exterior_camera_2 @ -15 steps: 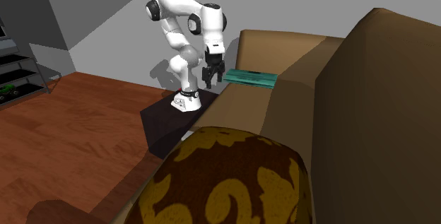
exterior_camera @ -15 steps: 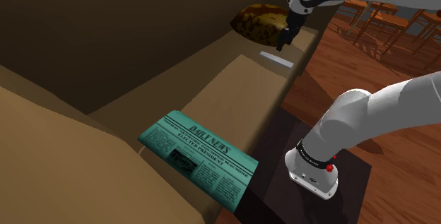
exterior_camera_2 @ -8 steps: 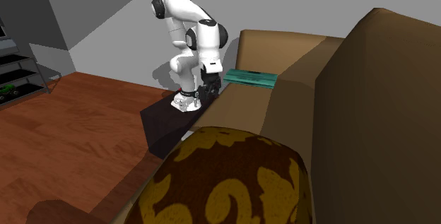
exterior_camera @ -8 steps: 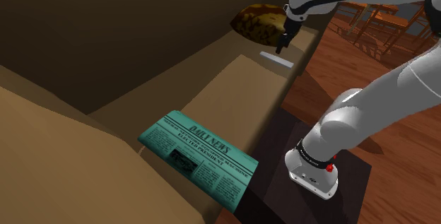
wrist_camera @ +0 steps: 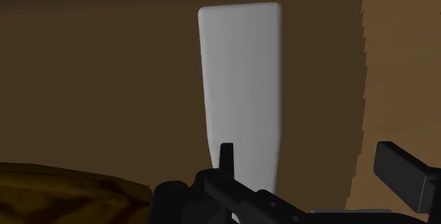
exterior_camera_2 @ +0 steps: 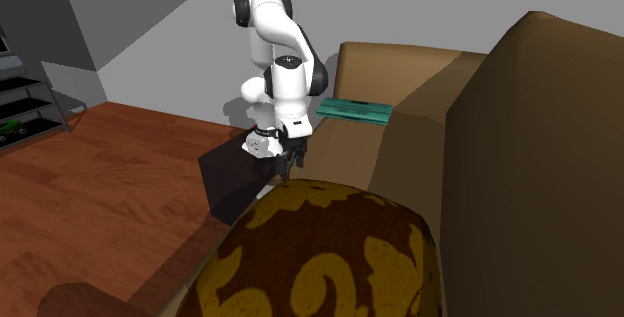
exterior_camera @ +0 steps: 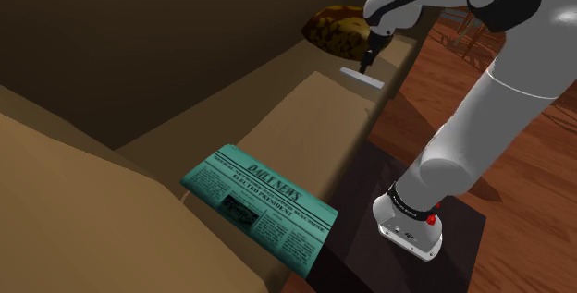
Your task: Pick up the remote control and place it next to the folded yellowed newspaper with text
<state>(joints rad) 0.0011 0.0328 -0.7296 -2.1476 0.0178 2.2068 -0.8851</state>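
A: Biggest thing?
B: Brown sofa (exterior_camera: 305, 125), ran right across the shoulder view. White arm (exterior_camera: 499, 97) reached over it from the dark stand (exterior_camera: 365, 199).
A: Newspaper (exterior_camera: 259, 203)?
B: Teal, "Daily News" headline, lay flat on the sofa's near end.
A: Cushion (exterior_camera: 337, 30)?
B: Brown-and-yellow pattern, sat at the far end.
A: Remote (exterior_camera: 361, 77)?
B: Plain grey bar, flat on the seat near the cushion, well apart from the newspaper.
A: End effector (exterior_camera: 366, 63)?
B: Hung close over the remote, pointed down. Fingers (wrist_camera: 400, 173) stood apart, nothing clamped. In the wrist view, one was over the remote and the other over bare sofa.
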